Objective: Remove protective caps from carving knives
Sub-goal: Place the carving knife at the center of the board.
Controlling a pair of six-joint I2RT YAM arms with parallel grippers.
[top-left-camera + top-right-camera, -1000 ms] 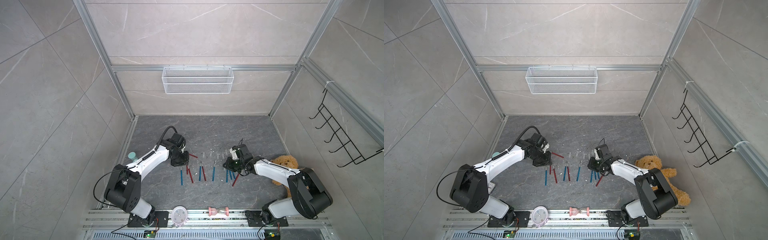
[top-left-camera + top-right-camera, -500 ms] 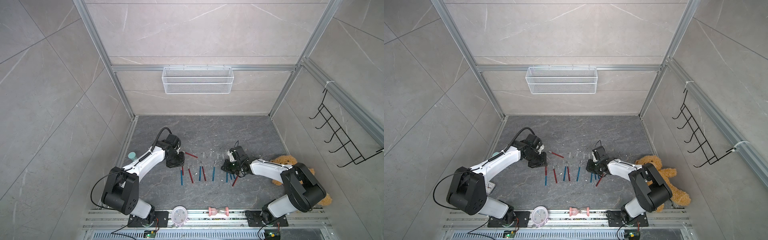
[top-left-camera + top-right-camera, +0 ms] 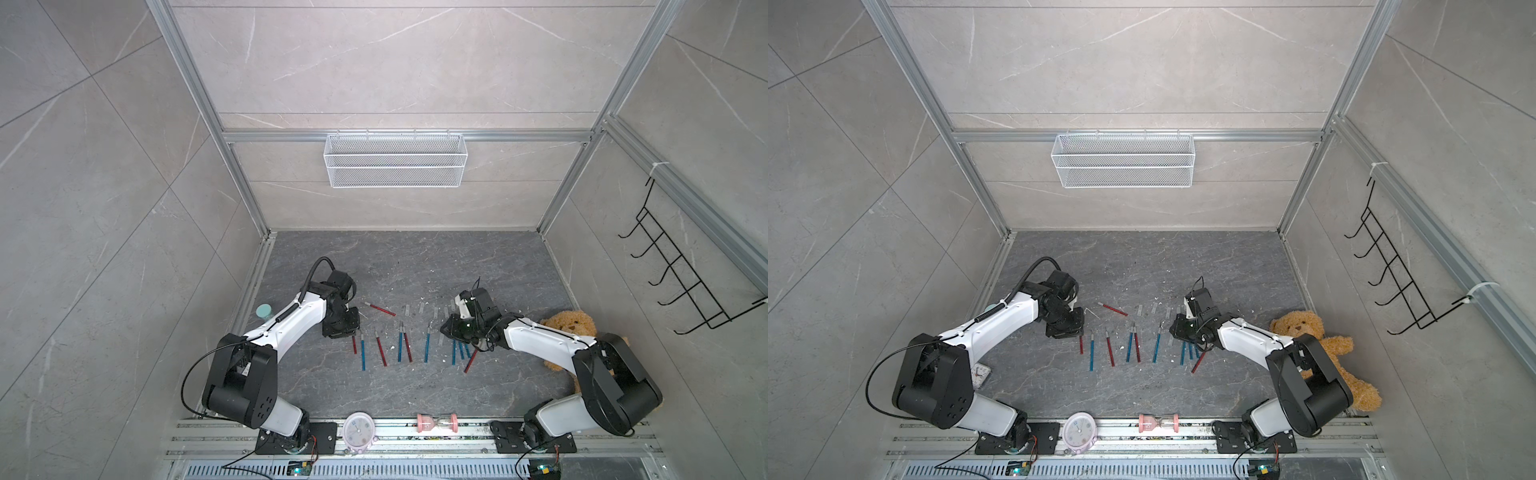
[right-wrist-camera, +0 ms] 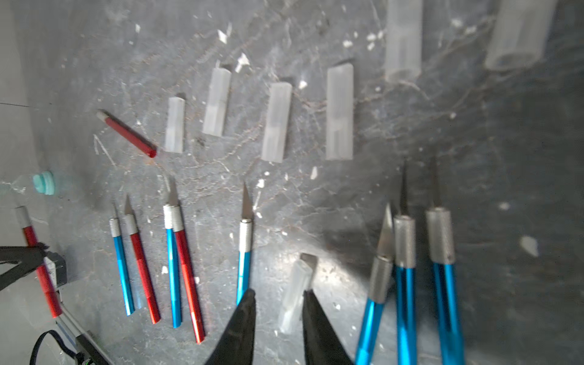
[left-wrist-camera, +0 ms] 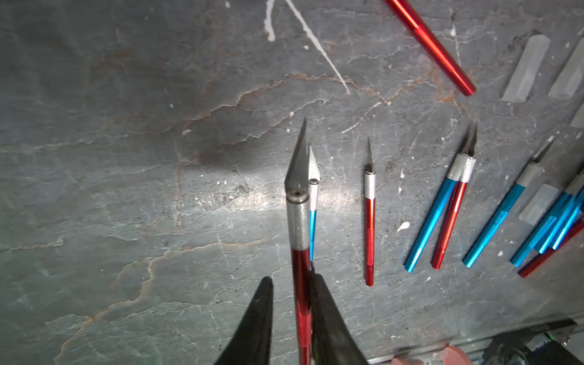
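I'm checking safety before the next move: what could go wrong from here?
1. The red knife, blade bare, sits loosely between the left end effector's parted fingers; it may fall against the blue knife beside it.
2. The cap between the right end effector's open fingers lies beside bare blades; pulling back could knock the blue knives.

Left arm [image 3: 291, 326]: white shells, black joint housings with small round holes; thick black cable [image 3: 316, 266] arched at the wrist, a thinner one off the shoulder; black base plate [image 3: 326, 436]. Right arm [image 3: 540, 338]: same white-and-black build, thin black wires at the wrist. Left gripper [image 5: 292, 278], right gripper [image 4: 278, 291]: matte black, wedge-shaped tapering fingers.
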